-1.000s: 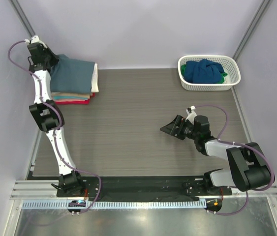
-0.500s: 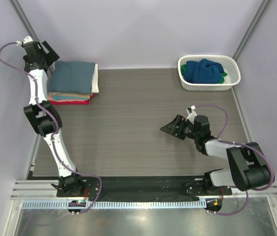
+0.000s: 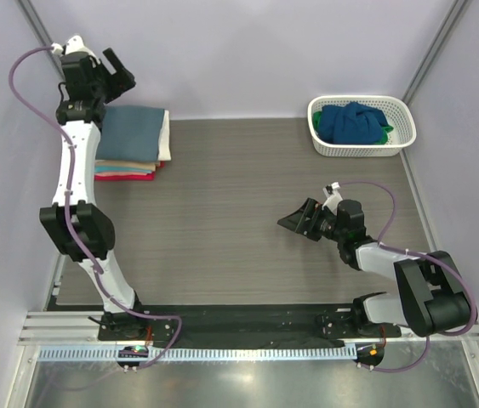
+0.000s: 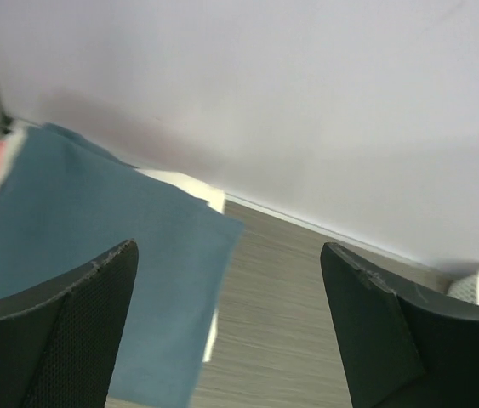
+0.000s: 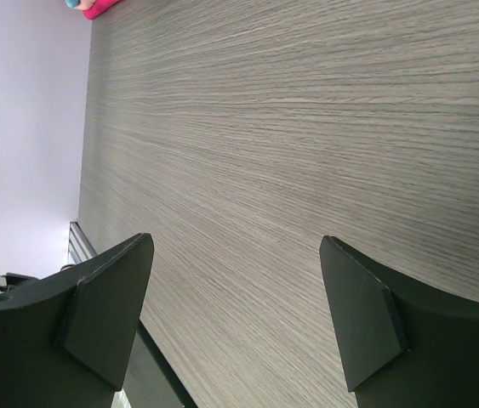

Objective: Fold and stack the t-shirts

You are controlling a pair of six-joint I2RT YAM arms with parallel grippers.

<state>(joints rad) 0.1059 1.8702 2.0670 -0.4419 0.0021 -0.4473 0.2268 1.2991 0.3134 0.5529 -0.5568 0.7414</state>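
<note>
Seen from above, the left end effector [image 3: 120, 71] hangs wide open and empty high above a folded stack of t-shirts [image 3: 133, 136] at the worktop's [image 3: 222, 187] back-left corner. The right end effector [image 3: 294, 223] hovers open and empty mid-worktop, and crumpled shirts [image 3: 354, 121] fill a white basket [image 3: 350, 150] at back right. In the wrist views, the left fingers frame the slate-blue top shirt [image 4: 77, 212] without touching it and the right fingers spread over woodgrain, so the stacking step looks finished and the next move likely means fetching a shirt from the basket.

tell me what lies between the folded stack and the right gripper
Only bare table, from folded stack to right gripper, per the top external view.
</note>
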